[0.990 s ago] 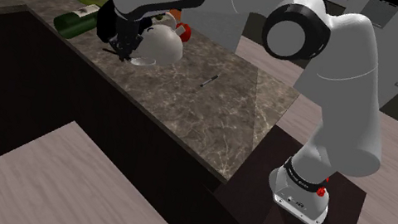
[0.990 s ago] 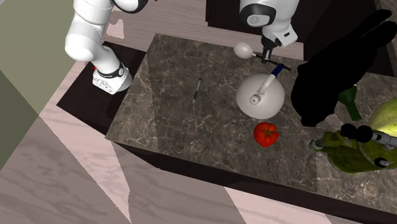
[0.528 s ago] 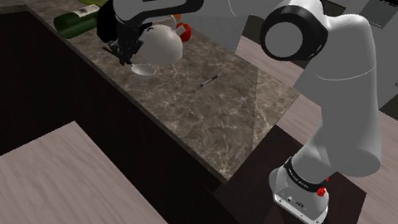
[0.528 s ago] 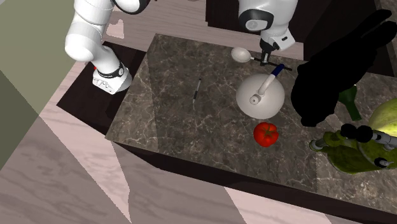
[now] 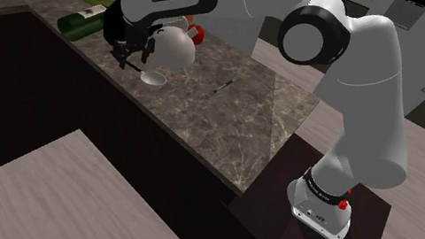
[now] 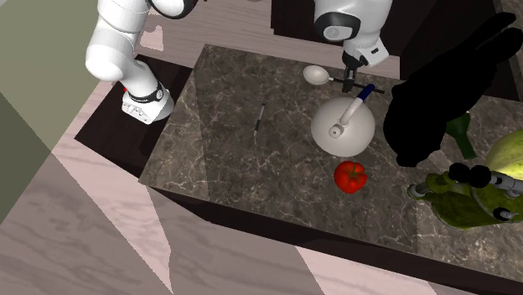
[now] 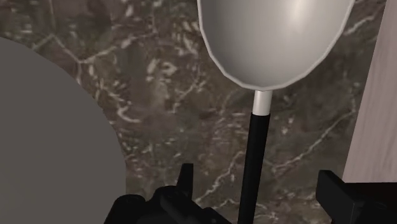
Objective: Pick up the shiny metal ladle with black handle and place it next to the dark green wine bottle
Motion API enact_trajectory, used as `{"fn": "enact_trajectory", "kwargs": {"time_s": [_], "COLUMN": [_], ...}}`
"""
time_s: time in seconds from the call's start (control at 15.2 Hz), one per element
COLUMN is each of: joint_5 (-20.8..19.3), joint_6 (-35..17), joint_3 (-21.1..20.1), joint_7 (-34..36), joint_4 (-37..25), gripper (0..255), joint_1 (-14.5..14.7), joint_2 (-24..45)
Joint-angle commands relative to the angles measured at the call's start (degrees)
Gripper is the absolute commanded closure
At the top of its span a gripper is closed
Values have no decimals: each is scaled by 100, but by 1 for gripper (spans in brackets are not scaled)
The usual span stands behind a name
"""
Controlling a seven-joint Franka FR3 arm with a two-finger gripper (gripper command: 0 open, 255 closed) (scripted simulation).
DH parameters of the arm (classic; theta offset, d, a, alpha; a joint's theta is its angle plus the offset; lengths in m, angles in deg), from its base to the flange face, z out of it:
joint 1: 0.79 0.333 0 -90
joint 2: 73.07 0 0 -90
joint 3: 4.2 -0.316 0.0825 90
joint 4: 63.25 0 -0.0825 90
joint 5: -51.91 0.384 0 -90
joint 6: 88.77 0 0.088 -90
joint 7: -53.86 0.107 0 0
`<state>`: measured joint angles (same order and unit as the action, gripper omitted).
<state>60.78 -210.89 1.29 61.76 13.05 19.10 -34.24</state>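
Half a second on, the ladle (image 5: 153,78) had slid slightly down-frame, lying on the tabletop (image 5: 229,117) in the shoulder view's upper left. The gripper (image 7: 254,184) stood open astride its handle (image 7: 254,159), untouching: no grasp yet, bottle (image 5: 79,23) well apart.

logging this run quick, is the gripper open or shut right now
Gripper: open, straddling the black handle of the ladle without touching it.
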Motion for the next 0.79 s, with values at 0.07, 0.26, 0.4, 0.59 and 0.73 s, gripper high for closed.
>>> {"fn": "enact_trajectory", "kwargs": {"time_s": [0.07,0.26,0.4,0.59,0.73], "joint_5": [-12,-43,-44,-43,-43], "joint_6": [125,497,496,497,497], "joint_3": [9,33,33,33,33], "joint_7": [7,26,26,26,26], "joint_4": [-23,-141,-140,-141,-141], "gripper": [0,0,0,0,0], "joint_1": [-2,-13,-13,-13,-13], "joint_2": [-102,-356,-356,-356,-356]}}
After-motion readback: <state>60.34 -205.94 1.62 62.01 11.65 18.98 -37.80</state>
